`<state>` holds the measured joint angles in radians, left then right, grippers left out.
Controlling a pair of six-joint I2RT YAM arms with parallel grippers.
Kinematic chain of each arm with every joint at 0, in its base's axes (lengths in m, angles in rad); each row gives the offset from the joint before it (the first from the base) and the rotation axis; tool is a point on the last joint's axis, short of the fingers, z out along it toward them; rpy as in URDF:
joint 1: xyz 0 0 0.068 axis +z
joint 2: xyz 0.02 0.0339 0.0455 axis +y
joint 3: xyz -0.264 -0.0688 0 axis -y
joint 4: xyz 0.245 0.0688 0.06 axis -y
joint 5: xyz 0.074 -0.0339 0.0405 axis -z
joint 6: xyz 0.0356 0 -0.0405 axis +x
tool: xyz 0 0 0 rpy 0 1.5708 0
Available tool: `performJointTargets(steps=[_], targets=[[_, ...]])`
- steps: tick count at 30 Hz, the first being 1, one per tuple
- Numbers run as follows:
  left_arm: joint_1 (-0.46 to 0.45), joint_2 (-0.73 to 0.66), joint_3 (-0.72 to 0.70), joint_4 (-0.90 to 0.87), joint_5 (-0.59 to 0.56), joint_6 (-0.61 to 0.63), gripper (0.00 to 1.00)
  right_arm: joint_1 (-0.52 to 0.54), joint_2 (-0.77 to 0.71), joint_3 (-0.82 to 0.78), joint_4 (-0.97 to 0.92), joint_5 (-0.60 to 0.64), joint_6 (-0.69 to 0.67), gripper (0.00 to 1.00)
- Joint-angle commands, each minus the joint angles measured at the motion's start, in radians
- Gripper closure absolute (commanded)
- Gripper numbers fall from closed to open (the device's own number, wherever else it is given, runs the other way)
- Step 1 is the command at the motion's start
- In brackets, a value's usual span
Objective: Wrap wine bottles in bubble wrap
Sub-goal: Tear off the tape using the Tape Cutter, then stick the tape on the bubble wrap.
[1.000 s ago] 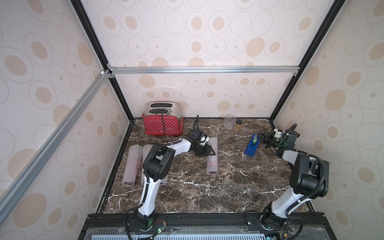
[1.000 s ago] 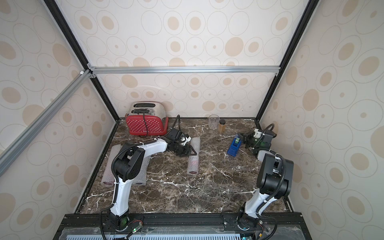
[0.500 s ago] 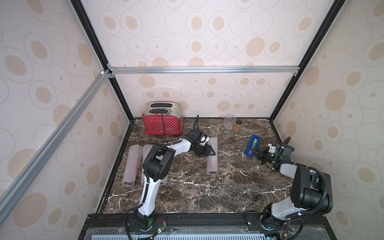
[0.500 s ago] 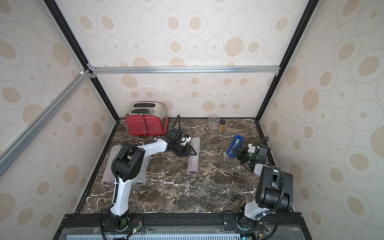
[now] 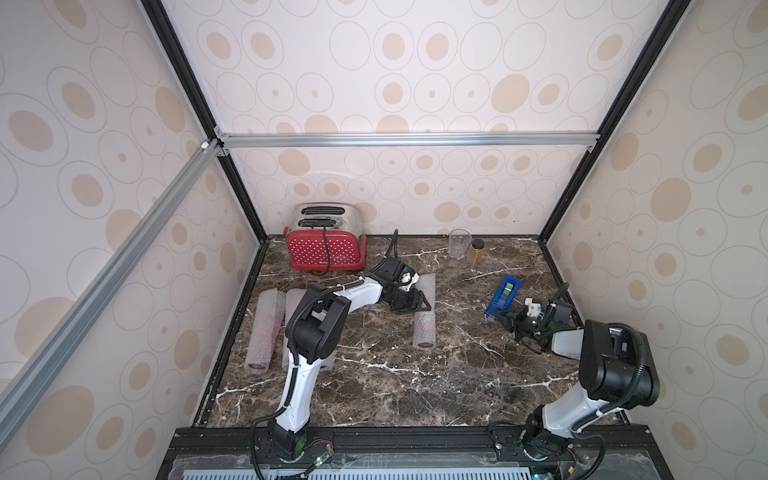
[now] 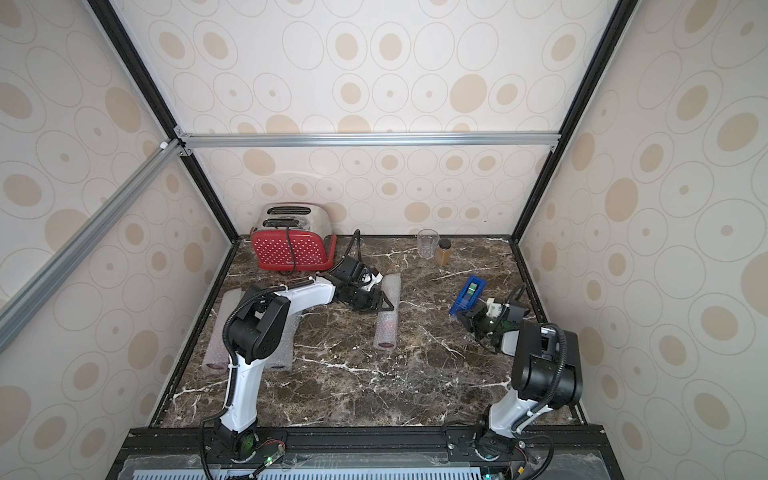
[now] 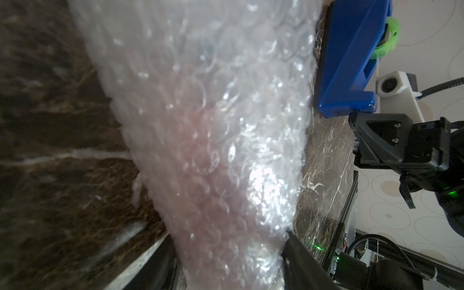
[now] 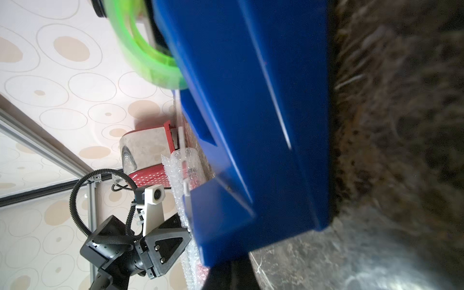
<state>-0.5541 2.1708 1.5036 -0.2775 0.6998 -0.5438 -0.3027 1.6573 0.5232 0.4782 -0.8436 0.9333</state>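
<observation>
three wrapped rolls at least on table (image 5: 395, 386), so most of job judged done. two rolls (image 5: 266, 328) side by side by left edge, reddish bottle bases at open near ends, partly hidden behind left arm (image 5: 316, 324); poss. more under it, cannot tell. no bare bottle or loose sheet of wrap in top views. centre roll (image 5: 424, 328) lying lengthwise mid-table, left gripper (image 5: 415, 306) astride its middle, fingers (image 7: 303, 263) against wrap on both sides, pinning it. left to do, prob.: taping this roll shut. dispenser (image 5: 504, 297) near right edge, well apart from centre roll. right gripper (image 5: 506, 320) pressed together at its near end; whether pinching tape, cannot tell.

views: whole layout w/ left-edge rolls only in both top views. bottle (image 7: 200, 155) as pink-red blur through bubbles, plus finger contact, only in left wrist view. green tape reel (image 8: 140, 55) and thin strip (image 8: 181, 155) down dispenser's front only in wrist views; just a green speck from above.
</observation>
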Motion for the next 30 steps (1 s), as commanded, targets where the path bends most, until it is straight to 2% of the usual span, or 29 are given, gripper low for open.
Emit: performJointTargets(steps=[1,5,10,15,19,22,26,30], targets=[[-0.025,0.036,-0.04,-0.16,-0.079,0.043,0.4,0.022,0.073,-0.042,-0.114,0.149,-0.048,1.0],[-0.027,0.031,-0.045,-0.157,-0.08,0.043,0.4,0.039,0.036,-0.045,-0.132,0.149,-0.047,1.0],[-0.028,0.029,-0.045,-0.156,-0.077,0.044,0.41,0.084,-0.113,-0.049,-0.198,0.141,-0.031,1.0],[-0.029,0.03,-0.051,-0.155,-0.086,0.013,0.4,0.228,-0.289,-0.054,-0.216,0.184,0.063,1.0],[-0.029,0.02,-0.088,-0.112,-0.085,-0.064,0.41,0.373,-0.342,-0.071,-0.095,0.285,0.21,1.0],[-0.029,0.011,-0.127,-0.064,-0.091,-0.14,0.41,0.49,-0.343,-0.077,0.003,0.416,0.301,1.0],[-0.03,0.008,-0.155,-0.007,-0.091,-0.231,0.41,0.642,-0.294,-0.069,0.113,0.59,0.37,1.0],[-0.032,0.003,-0.174,0.035,-0.092,-0.302,0.41,0.722,-0.204,-0.05,0.228,0.655,0.407,1.0]])
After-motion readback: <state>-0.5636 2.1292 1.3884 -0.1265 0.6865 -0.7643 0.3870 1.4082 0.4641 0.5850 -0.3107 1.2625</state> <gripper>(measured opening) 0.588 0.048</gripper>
